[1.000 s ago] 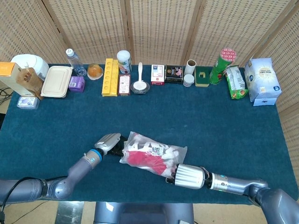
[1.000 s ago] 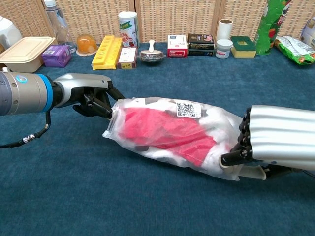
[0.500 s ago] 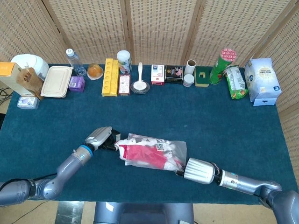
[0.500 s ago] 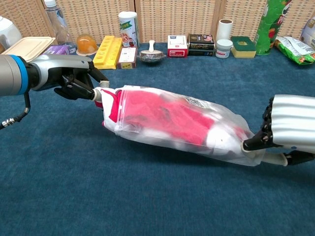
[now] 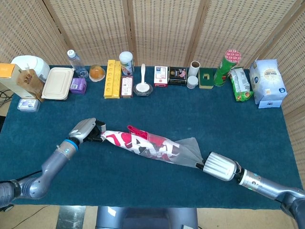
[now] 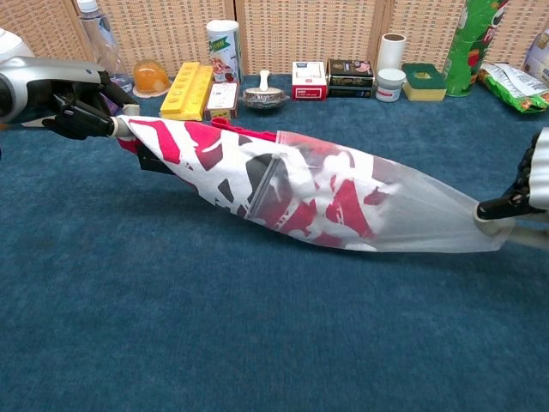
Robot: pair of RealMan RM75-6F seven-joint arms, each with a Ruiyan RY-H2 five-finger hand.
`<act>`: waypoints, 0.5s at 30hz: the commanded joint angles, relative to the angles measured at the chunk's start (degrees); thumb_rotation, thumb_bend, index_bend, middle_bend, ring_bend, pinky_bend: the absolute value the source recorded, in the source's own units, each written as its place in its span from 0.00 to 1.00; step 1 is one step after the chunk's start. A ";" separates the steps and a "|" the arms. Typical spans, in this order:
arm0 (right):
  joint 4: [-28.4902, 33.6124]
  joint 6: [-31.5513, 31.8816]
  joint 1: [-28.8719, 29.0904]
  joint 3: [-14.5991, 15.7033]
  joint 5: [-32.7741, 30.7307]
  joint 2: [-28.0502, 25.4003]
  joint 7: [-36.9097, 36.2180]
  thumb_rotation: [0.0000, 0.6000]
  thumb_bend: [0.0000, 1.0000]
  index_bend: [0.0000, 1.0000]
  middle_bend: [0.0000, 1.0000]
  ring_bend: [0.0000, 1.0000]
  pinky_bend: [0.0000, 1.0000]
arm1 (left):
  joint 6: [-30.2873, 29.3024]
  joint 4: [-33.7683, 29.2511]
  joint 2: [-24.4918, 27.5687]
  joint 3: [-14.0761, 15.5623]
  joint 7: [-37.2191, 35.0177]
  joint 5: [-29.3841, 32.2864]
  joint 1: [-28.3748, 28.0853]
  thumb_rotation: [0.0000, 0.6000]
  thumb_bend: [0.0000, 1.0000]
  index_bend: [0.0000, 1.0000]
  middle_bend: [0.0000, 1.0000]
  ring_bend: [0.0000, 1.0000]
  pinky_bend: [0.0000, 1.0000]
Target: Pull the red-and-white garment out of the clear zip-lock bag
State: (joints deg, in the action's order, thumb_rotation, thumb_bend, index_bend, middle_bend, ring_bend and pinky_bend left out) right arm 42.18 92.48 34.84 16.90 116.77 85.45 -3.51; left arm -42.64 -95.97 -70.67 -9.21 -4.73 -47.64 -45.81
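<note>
The left hand [image 6: 73, 103] pinches one end of the garment [image 6: 214, 163] at about 9 o'clock on the table [image 5: 143, 114]. About half of the garment sticks out of the bag [image 6: 403, 215]. The right hand [image 5: 217, 166] grips the bag's closed end at 4 o'clock. Bag and garment lie stretched between them.

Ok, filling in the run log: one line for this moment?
left hand: holds garment | right hand: pinches bag end | garment: partly out | bag: stretched between hands
</note>
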 commanded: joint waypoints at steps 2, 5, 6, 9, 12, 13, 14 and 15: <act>-0.11 -0.28 -0.60 -0.24 -0.50 -0.79 0.13 1.00 0.56 0.78 0.85 1.00 1.00 | 0.18 1.17 0.90 -0.63 -1.29 -0.44 0.82 1.00 0.47 0.79 1.00 1.00 0.99; -0.40 -0.61 -1.31 -0.49 -1.21 -1.60 0.01 1.00 0.56 0.78 0.85 1.00 1.00 | 0.01 2.13 2.11 -1.08 -2.22 -0.62 1.60 1.00 0.47 0.79 1.00 1.00 0.99; -0.46 -0.62 -1.48 -0.53 -1.31 -1.79 -0.05 1.00 0.56 0.78 0.85 1.00 1.00 | 0.13 2.30 2.46 -1.19 -2.51 -0.73 1.79 1.00 0.47 0.79 1.00 1.00 0.99; -0.72 -0.68 -1.98 -0.71 -1.71 -2.28 -0.18 1.00 0.56 0.78 0.85 1.00 1.00 | 0.16 2.96 3.25 -1.61 -3.41 -0.83 2.35 1.00 0.47 0.79 1.00 1.00 0.99; -1.14 -0.65 -2.70 -0.92 -2.26 -2.86 -0.51 1.00 0.56 0.78 0.85 1.00 1.00 | 0.22 3.85 4.13 -2.09 -4.46 -0.87 3.03 1.00 0.47 0.78 1.00 1.00 0.99; -1.30 -0.58 -2.97 -1.00 -2.42 -3.07 -0.61 1.00 0.56 0.78 0.85 1.00 1.00 | 0.27 4.30 4.36 -2.27 -4.89 -0.88 3.30 1.00 0.47 0.78 1.00 1.00 0.99; -1.43 -0.47 -3.20 -1.10 -2.55 -3.27 -0.64 1.00 0.56 0.78 0.85 1.00 1.00 | 0.28 4.72 4.45 -2.44 -5.33 -0.88 3.57 1.00 0.47 0.78 1.00 1.00 0.99; -1.48 -0.40 -3.34 -1.20 -2.64 -3.38 -0.67 1.00 0.56 0.78 0.85 1.00 1.00 | 0.33 4.99 4.44 -2.58 -5.72 -0.93 3.75 1.00 0.47 0.78 1.00 1.00 0.99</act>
State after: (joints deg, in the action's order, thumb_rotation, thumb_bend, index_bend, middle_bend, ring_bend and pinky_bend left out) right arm 40.75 92.02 31.58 15.77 114.20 82.14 -4.15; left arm -42.38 -91.25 -66.37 -11.58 -10.12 -48.52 -42.33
